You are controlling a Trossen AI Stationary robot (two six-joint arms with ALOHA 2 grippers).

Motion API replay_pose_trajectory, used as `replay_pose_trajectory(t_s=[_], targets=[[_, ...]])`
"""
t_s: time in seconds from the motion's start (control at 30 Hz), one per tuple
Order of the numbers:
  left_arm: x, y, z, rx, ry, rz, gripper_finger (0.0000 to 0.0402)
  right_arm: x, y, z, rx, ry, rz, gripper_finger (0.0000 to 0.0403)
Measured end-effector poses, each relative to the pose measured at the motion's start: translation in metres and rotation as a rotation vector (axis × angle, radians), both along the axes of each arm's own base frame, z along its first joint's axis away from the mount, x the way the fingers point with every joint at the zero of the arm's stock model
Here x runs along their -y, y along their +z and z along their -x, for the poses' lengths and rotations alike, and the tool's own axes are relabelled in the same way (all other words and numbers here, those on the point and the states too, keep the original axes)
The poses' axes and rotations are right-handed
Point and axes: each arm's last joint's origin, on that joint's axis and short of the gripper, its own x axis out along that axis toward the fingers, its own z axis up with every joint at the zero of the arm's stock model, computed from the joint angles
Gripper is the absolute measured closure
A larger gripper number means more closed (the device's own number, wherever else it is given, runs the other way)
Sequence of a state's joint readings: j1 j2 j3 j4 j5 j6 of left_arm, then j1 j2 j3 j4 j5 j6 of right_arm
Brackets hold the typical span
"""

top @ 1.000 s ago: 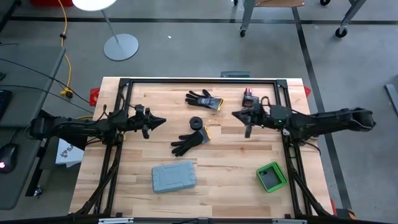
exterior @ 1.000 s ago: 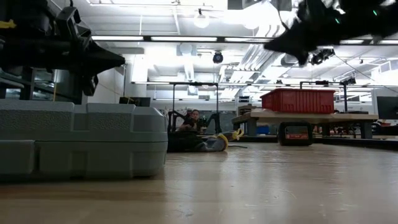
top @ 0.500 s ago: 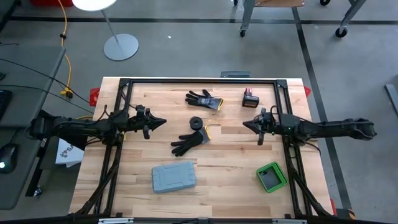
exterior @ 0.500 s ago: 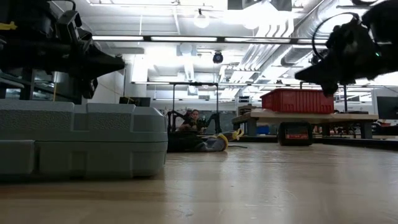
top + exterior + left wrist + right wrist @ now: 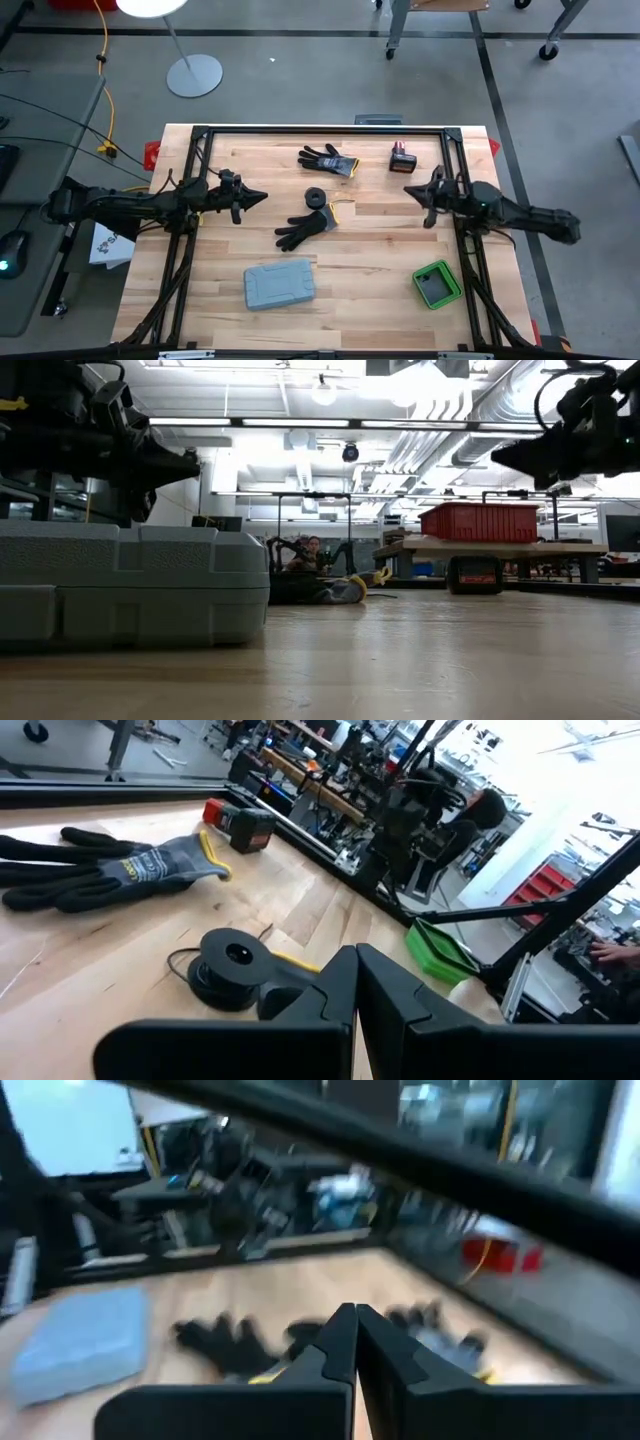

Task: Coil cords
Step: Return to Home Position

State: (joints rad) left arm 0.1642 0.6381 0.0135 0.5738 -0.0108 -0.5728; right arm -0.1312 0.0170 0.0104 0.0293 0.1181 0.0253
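The cord is a small black ring-shaped coil (image 5: pixel 316 197) lying flat on the wooden table, with a thin loose end beside it (image 5: pixel 180 960). My left gripper (image 5: pixel 262 196) hovers shut to the coil's left, pointing level at it and touching nothing. My right gripper (image 5: pixel 407 192) hovers shut to the coil's right, near the table's right frame rail, also pointing toward the middle. In the low view both grippers, the left (image 5: pixel 190 460) and the right (image 5: pixel 500 457), hang well above the tabletop. The coil is hidden there.
One black glove (image 5: pixel 328 159) lies beyond the coil, and another (image 5: pixel 307 226) lies just nearer than it. A red-and-black battery (image 5: pixel 402 158) sits far right, a grey case (image 5: pixel 280 283) near centre, and a green box (image 5: pixel 436 284) near right. A black frame (image 5: pixel 320 130) borders the table.
My right gripper has drawn back from the table's middle toward its right edge and sunk lower, staying shut with nothing in it. The coil and the gloves have not moved.
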Motion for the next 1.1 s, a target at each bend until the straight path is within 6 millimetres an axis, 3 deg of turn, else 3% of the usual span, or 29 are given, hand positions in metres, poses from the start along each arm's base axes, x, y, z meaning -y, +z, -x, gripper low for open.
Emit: replay_pose_trajectory(t_s=[0.3,0.6,1.1], targets=[[0.0,-0.0018,-0.0002,-0.018,0.0,0.003,0.0399,0.0093,0.0011,0.0032,0.006,-0.09,0.029,0.0403],[0.0,-0.0023,-0.0002,-0.022,0.0,0.003,0.0398,0.0098,-0.0028,0.0001,-0.011,-0.081,-0.08,0.0403],[0.0003,-0.0036,0.001,-0.039,-0.001,0.006,0.0398,0.0098,-0.0026,0.0002,-0.009,-0.081,-0.082,0.0402]])
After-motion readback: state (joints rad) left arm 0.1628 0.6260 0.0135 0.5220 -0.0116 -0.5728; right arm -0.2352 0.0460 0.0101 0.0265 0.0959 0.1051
